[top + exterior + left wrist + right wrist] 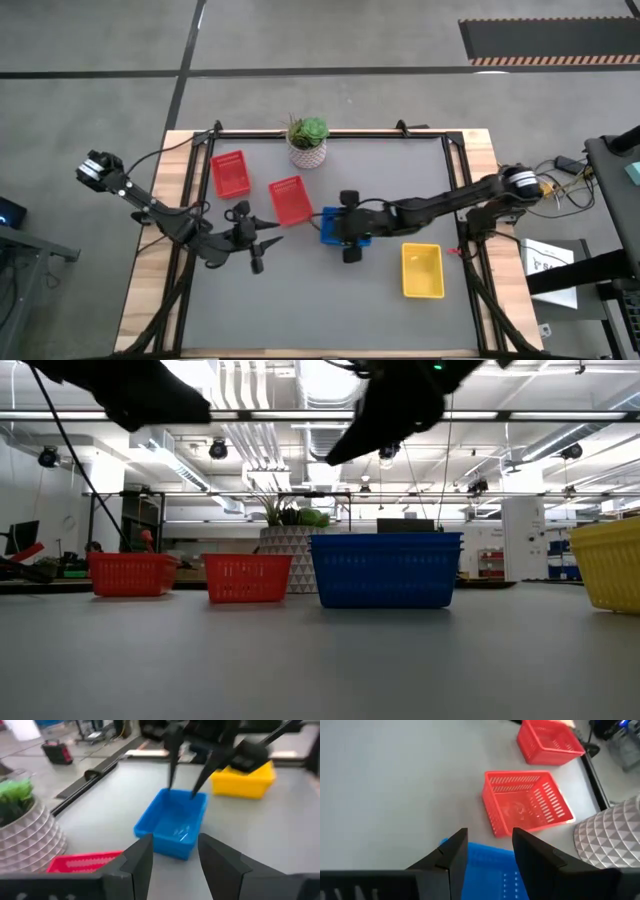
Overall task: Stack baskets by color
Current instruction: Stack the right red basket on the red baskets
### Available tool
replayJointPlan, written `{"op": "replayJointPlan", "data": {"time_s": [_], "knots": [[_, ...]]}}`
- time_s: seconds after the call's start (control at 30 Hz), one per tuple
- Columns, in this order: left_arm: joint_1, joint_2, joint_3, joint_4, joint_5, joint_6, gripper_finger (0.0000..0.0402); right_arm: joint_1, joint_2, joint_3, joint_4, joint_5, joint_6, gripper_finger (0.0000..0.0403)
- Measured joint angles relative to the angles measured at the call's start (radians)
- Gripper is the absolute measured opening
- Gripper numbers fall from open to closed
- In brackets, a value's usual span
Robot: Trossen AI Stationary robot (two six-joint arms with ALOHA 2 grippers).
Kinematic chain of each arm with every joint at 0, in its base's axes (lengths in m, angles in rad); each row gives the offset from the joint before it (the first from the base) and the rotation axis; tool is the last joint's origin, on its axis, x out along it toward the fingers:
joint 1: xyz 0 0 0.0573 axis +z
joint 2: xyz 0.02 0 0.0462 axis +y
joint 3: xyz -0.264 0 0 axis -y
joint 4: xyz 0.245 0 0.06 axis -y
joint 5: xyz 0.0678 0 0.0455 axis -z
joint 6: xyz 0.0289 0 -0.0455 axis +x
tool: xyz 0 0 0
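Observation:
A blue basket (327,233) stands flat on the mat near the table's middle. My right gripper (338,228) hangs open above it (175,822), fingertips (172,757) clear of its rim. Left of it, my left gripper (268,240) stands open and points at the blue basket, nothing between its fingers (137,865). Two red baskets rest apart on the mat, one (290,199) just left of the blue one and one (229,173) farther toward the far left. A yellow basket (422,270) sits at the near right.
A green plant in a white patterned pot (307,140) stands at the far edge, behind the red baskets. A black frame rail (330,133) runs around the mat. Bare mat lies along the near side, between the left gripper and the yellow basket.

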Motion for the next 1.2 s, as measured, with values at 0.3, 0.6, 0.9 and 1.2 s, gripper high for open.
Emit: {"op": "replayJointPlan", "data": {"time_s": [0.3,0.6,0.9,1.2], "knots": [[0.22,0.188,0.074,0.038,0.243,0.001,0.0141,0.006,-0.186,-0.224,0.171,0.001,-0.004,0.0148],[0.386,0.413,0.263,-0.32,0.415,0.002,0.0141,0.006,-0.339,-0.312,0.178,0.001,-0.018,0.0148],[0.47,0.542,0.334,-0.427,0.478,0.05,0.0141,0.006,-0.387,-0.357,0.173,0.001,-0.007,0.0148],[0.482,0.582,0.333,-0.422,0.487,0.099,0.0098,0.006,-0.38,-0.358,0.17,0.001,-0.004,0.0148]]}}
